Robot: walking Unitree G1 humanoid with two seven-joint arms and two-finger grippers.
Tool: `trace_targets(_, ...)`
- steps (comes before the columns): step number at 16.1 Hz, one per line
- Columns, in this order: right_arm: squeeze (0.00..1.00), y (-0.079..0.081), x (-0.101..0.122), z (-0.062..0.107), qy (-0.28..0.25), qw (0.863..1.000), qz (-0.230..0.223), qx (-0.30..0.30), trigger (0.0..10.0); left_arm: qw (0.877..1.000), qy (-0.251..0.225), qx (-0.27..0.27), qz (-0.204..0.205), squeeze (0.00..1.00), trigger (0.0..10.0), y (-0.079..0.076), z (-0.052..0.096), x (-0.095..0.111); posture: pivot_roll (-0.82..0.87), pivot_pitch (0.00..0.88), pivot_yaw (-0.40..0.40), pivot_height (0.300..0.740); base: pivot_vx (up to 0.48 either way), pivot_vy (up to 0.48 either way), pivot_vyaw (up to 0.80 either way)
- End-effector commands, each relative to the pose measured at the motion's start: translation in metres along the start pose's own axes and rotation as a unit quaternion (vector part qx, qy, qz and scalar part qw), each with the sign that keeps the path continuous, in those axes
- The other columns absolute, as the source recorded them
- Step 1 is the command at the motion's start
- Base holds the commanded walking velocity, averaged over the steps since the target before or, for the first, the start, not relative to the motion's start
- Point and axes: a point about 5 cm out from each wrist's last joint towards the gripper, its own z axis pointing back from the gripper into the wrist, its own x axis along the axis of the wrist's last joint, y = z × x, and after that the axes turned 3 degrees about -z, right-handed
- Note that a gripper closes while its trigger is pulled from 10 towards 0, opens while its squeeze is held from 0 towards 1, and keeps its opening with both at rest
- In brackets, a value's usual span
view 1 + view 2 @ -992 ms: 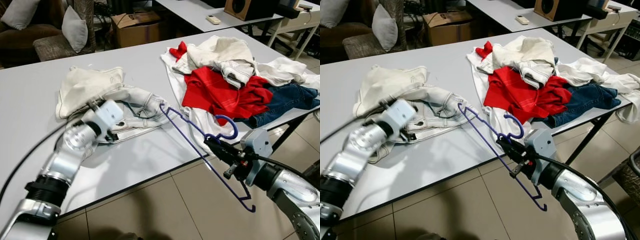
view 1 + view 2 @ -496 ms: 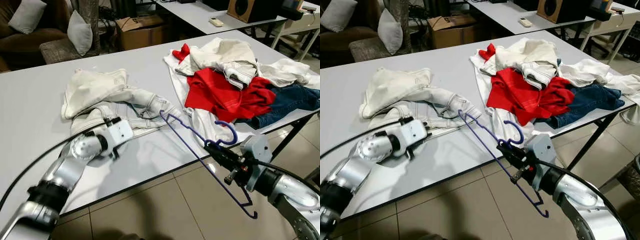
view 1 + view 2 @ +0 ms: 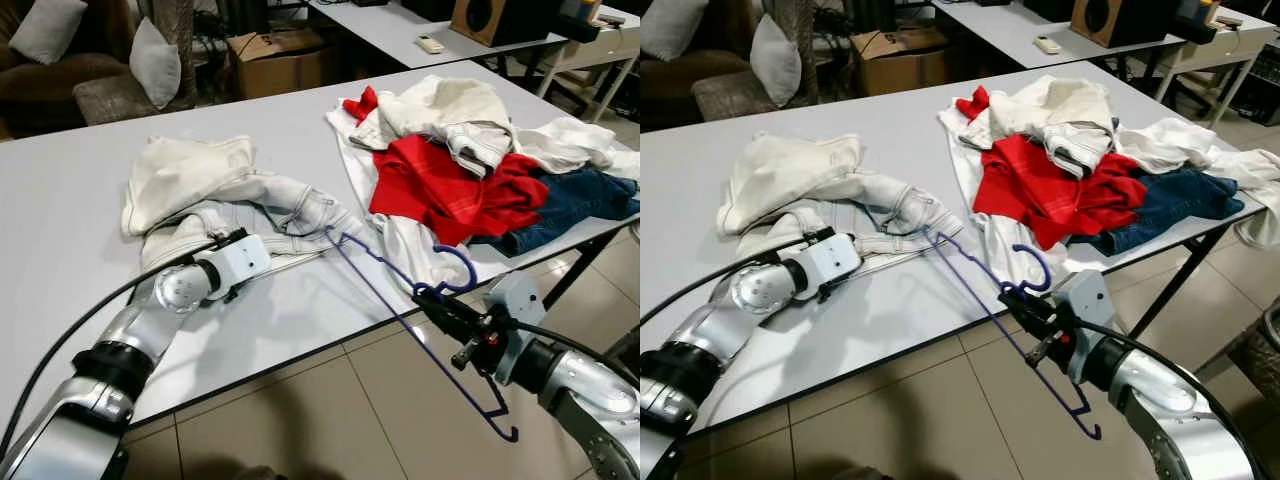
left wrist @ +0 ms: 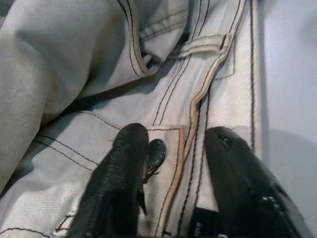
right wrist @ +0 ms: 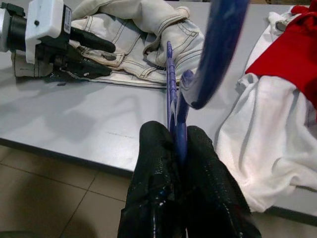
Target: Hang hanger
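Note:
A thin blue hanger [image 3: 395, 305] slants from the table's front edge down over the floor, its hook [image 3: 457, 268] pointing up. My right gripper [image 3: 432, 300] is shut on the hanger just below the hook, and both fingers [image 5: 156, 148] pinch the blue wire. The hanger's far tip touches a crumpled white denim garment [image 3: 200, 180] on the grey table [image 3: 60, 200]. My left gripper [image 4: 176, 139] is open and pressed down on this garment, with a dark button [image 4: 156, 152] between its fingers. The right wrist view shows the left gripper [image 5: 101, 57] lying on the cloth.
A heap of red, white and blue-denim clothes [image 3: 470, 170] covers the table's right end and hangs over its edge. Behind the table are a cardboard box [image 3: 280, 62], a sofa with cushions [image 3: 150, 62] and a second table [image 3: 430, 25]. Tiled floor [image 3: 300, 420] lies below the front edge.
My left gripper has dropped from above the white garment and moved slightly right, so it now lies flat on the cloth. My right gripper keeps hold of the hanger, almost unmoved. The camera shifted slightly.

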Motion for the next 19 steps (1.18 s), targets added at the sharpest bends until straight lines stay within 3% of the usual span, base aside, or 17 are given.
trace_targets(1,0.00,-0.004,0.004,0.001,-0.008,1.000,-0.001,-0.007,10.0,1.000,0.005,0.014,-0.012,0.07,10.0,0.004,-0.003,0.001,-0.11,0.032,0.004,0.740,0.000,0.000,0.00)
trace_targets(2,0.00,-0.005,0.004,0.002,-0.009,1.000,-0.001,-0.009,10.0,1.000,0.008,0.014,-0.010,0.00,10.0,0.004,-0.005,0.001,-0.11,0.032,0.005,0.740,0.000,0.000,0.00)
trace_targets(8,0.00,-0.006,0.004,0.003,-0.007,1.000,0.004,-0.013,10.0,0.995,0.073,0.047,-0.045,0.00,10.0,0.009,-0.010,-0.013,-0.12,0.033,0.003,0.740,0.000,0.000,0.00)
trace_targets(9,0.00,-0.007,0.004,0.004,-0.005,1.000,0.005,-0.015,10.0,0.995,0.075,0.038,-0.058,0.00,10.0,0.008,-0.011,-0.014,-0.12,0.033,0.004,0.740,0.000,0.000,0.00)
trace_targets(10,0.00,-0.007,0.003,0.003,-0.005,1.000,0.005,-0.016,10.0,0.995,0.071,-0.008,-0.069,0.00,10.0,-0.004,-0.013,-0.014,-0.12,0.033,0.004,0.740,0.000,0.000,0.00)
trace_targets(12,0.00,-0.005,0.004,0.001,-0.006,1.000,0.005,-0.013,10.0,0.993,0.073,-0.046,-0.076,0.00,10.0,-0.017,-0.014,-0.016,-0.12,0.032,0.006,0.740,0.000,0.000,0.00)
trace_targets(13,0.00,-0.005,0.004,0.000,-0.007,1.000,0.005,-0.013,10.0,0.993,0.078,-0.060,-0.072,0.00,10.0,-0.022,-0.015,-0.017,-0.12,0.029,0.009,0.740,0.000,0.000,0.00)
trace_targets(15,0.00,-0.004,0.004,0.000,-0.007,1.000,0.006,-0.012,10.0,0.993,0.087,-0.086,0.001,0.00,10.0,-0.031,-0.016,-0.021,-0.13,0.027,0.012,0.740,0.000,0.000,0.00)
trace_targets(16,0.00,-0.005,0.005,0.000,-0.008,1.000,0.007,-0.013,10.0,0.990,0.092,-0.097,0.048,0.00,4.4,-0.035,-0.017,-0.022,-0.13,0.026,0.012,0.740,0.000,0.000,0.00)
trace_targets(17,0.00,-0.005,0.006,0.001,-0.008,1.000,0.008,-0.014,10.0,0.988,0.095,-0.106,0.065,0.00,3.4,-0.038,-0.017,-0.023,-0.13,0.026,0.012,0.740,0.000,0.000,0.00)
trace_targets(18,0.00,-0.007,0.006,0.002,-0.007,1.000,0.010,-0.016,10.0,0.977,0.123,-0.144,0.098,0.00,0.0,-0.048,-0.014,-0.030,-0.13,0.026,0.012,0.740,0.000,0.000,0.00)
trace_targets(19,0.00,-0.008,0.006,0.002,-0.006,1.000,0.010,-0.016,10.0,0.974,0.131,-0.152,0.102,0.00,0.0,-0.050,-0.013,-0.032,-0.12,0.024,0.006,0.740,0.000,0.000,0.00)
